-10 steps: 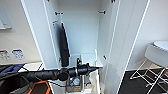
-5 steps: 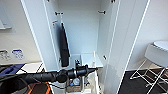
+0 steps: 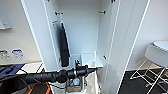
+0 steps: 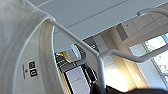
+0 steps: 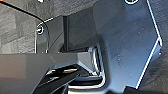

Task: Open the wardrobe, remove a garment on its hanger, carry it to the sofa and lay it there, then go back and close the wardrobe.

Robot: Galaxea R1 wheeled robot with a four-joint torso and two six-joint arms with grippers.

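The wardrobe stands open in the head view, both white doors swung wide, with black hooks high on its side walls. A long black garment hangs inside on the left. My left arm reaches in from the left, and its gripper is in front of the wardrobe's lower part. In the left wrist view the white hanger runs down its stem into my left gripper, which is shut on it. The white garment drapes over the hanger, close to the camera.
The open right door stands next to my arm's tip. A white stool with a wire frame is at the right on dark floor. Small items sit low under the arm.
The left arm's tip has sunk slightly in front of the wardrobe. The held white garment has also shifted.
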